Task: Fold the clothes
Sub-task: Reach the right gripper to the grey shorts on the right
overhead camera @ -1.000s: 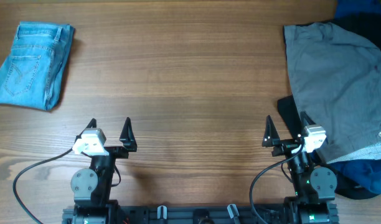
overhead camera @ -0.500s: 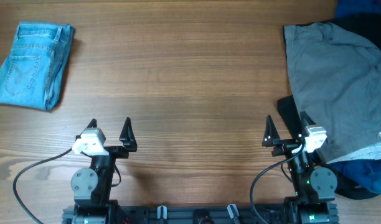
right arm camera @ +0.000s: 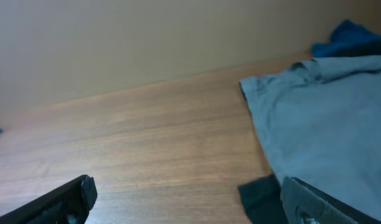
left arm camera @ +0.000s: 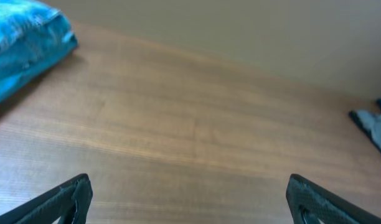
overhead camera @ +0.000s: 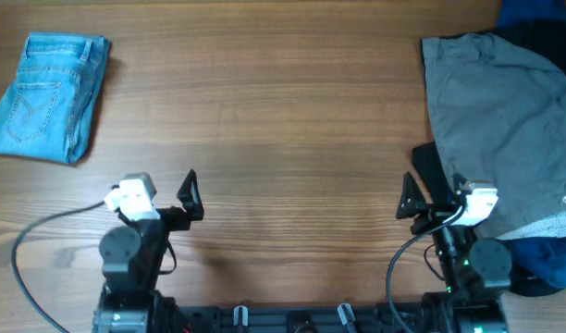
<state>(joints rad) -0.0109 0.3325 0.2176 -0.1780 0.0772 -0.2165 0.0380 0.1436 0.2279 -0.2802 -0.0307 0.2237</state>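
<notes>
A pile of unfolded clothes lies at the right of the table: a grey garment (overhead camera: 505,111) on top, also in the right wrist view (right arm camera: 330,124), blue cloth (overhead camera: 533,20) behind it and more blue cloth (overhead camera: 547,264) at the front right. A dark piece (overhead camera: 429,171) pokes out at the pile's left edge. Folded light-blue jeans (overhead camera: 47,92) lie at the far left, also in the left wrist view (left arm camera: 25,43). My left gripper (overhead camera: 161,190) is open and empty over bare wood. My right gripper (overhead camera: 437,194) is open and empty beside the dark piece.
The wooden table (overhead camera: 264,120) stretches between the jeans and the pile. Cables run from both wrists towards the front edge (overhead camera: 52,240).
Both arms have shifted slightly: the left gripper turned a little left, the right moved a little right towards the pile. The clothes have not moved.
</notes>
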